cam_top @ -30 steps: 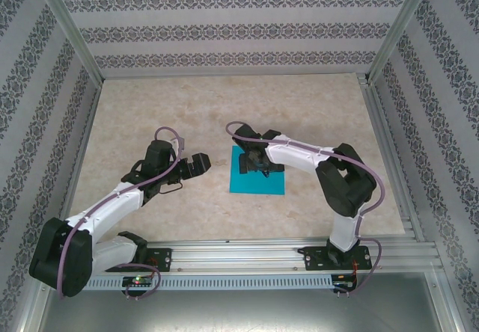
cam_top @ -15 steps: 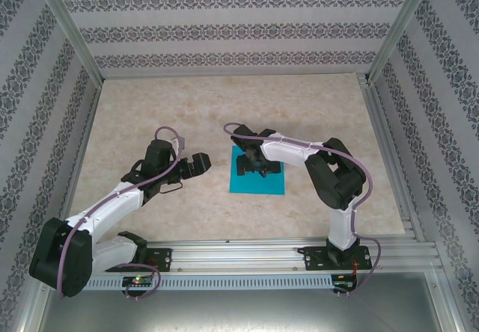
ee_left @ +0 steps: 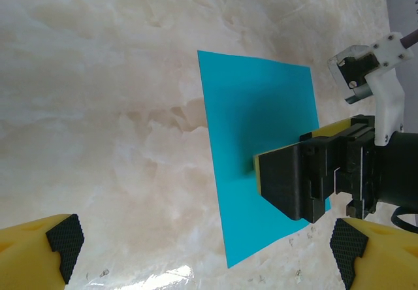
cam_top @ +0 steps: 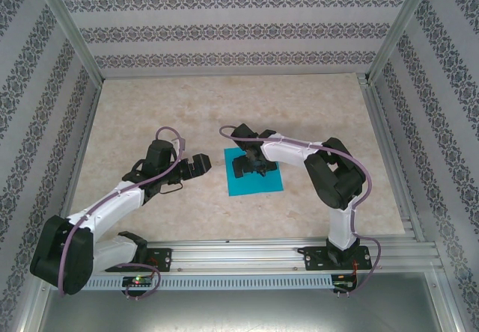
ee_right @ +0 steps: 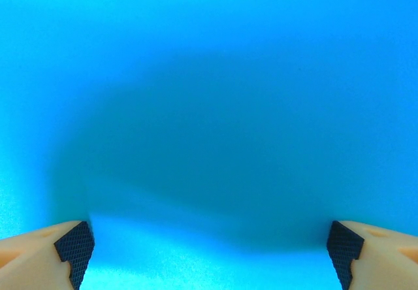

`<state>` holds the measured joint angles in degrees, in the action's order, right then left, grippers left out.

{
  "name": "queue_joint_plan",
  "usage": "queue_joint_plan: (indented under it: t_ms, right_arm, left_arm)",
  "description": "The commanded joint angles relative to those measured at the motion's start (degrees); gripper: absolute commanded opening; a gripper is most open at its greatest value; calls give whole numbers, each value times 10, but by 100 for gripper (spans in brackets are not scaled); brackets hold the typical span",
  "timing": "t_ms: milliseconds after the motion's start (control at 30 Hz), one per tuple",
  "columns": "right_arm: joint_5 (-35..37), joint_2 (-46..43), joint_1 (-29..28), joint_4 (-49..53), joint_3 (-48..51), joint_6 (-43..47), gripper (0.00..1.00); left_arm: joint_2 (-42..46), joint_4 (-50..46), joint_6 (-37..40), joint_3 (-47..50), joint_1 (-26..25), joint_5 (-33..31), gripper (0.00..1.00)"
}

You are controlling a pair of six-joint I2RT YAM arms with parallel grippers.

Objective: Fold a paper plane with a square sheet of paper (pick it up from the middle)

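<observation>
My right end effector (ee_right: 208, 244) hangs wide open and empty, low over the middle of the square sheet of paper (cam_top: 258, 185), which lies flat on the counter (cam_top: 224, 100). Closing may skid the thin sheet instead of pinching it. It has shifted slightly left since a second ago.

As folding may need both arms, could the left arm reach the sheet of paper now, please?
Probably yes, at its left edge: the open left gripper faces the sheet of paper across bare table, though the right gripper occupies the middle.
</observation>
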<state>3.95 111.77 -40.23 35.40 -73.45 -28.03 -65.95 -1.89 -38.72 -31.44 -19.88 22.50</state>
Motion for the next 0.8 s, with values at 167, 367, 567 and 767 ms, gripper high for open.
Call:
queue_joint_plan:
  t_ms: [167,367,567,767]
  right_arm:
    - [-2,-57,0,6,-4,-60,98]
    - [15,-18,4,46,-34,-96,98]
    - [-4,10,5,27,-35,-102,98]
    - [6,38,3,36,-29,-76,98]
  left_arm:
    - [-10,-18,19,-29,-4,10,100]
    - [-24,-11,16,-34,-5,27,100]
    - [-35,-4,11,-35,-11,32,100]
    - [-35,-10,14,-37,-15,32,100]
